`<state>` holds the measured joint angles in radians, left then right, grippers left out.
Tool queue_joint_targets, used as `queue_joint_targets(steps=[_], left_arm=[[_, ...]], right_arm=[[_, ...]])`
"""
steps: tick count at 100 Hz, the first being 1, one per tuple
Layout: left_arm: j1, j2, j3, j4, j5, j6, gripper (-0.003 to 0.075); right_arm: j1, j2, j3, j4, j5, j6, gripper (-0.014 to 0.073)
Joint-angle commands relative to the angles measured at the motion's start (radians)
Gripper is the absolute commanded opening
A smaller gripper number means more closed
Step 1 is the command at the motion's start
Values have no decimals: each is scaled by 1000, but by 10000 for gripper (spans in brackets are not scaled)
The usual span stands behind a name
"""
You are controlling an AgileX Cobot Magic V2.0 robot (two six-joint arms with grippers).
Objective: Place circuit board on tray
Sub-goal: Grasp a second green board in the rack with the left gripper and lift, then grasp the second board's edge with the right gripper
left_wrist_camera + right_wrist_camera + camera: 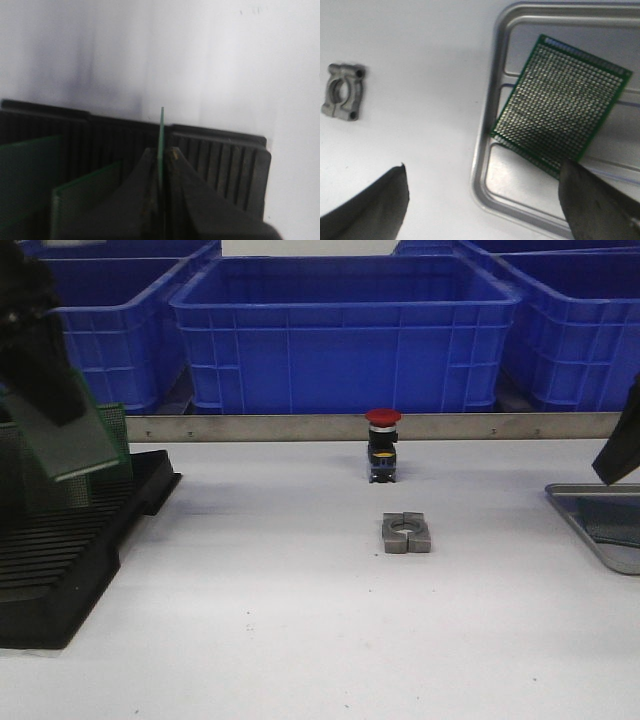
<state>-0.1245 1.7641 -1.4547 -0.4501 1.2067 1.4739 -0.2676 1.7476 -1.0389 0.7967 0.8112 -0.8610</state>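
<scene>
My left gripper (pixel 163 152) is shut on a green circuit board (pixel 162 132), seen edge-on, and holds it above the black slotted rack (pixel 70 540) at the far left. In the front view that board (pixel 70 440) hangs tilted under the left arm. My right gripper (pixel 482 172) is open and empty, hovering over the near left corner of the grey metal tray (pixel 485 150). One green circuit board (pixel 562 117) lies flat in the tray. The tray (pixel 590 520) sits at the right edge in the front view.
More green boards (pixel 85 195) stand in the rack's slots. A grey metal clamp block (pixel 406 533) lies mid-table, also in the right wrist view (pixel 342 91). A red-capped push button (pixel 382 445) stands behind it. Blue crates (pixel 345 330) line the back behind a metal rail.
</scene>
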Motion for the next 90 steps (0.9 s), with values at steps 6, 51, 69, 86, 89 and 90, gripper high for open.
queue_joint_targets(steps=[6, 51, 69, 86, 89, 90], left_arm=[[-42, -77, -87, -172, 79, -13, -20], [-235, -77, -92, -479, 79, -13, -20], [-306, -77, -92, -481, 79, -13, -20], [-345, -77, -92, -481, 79, -13, -20], [-347, -77, -92, -481, 79, -13, -20], [-347, -77, -92, -481, 79, -13, -20]], right_arm=[[7, -113, -46, 23, 102, -109, 622], [274, -336, -48, 25, 183, -479, 622], [407, -337, -48, 33, 186, -505, 622], [505, -336, -48, 52, 154, -506, 622], [520, -336, -48, 57, 146, -513, 622], [528, -336, -48, 58, 144, -517, 622]])
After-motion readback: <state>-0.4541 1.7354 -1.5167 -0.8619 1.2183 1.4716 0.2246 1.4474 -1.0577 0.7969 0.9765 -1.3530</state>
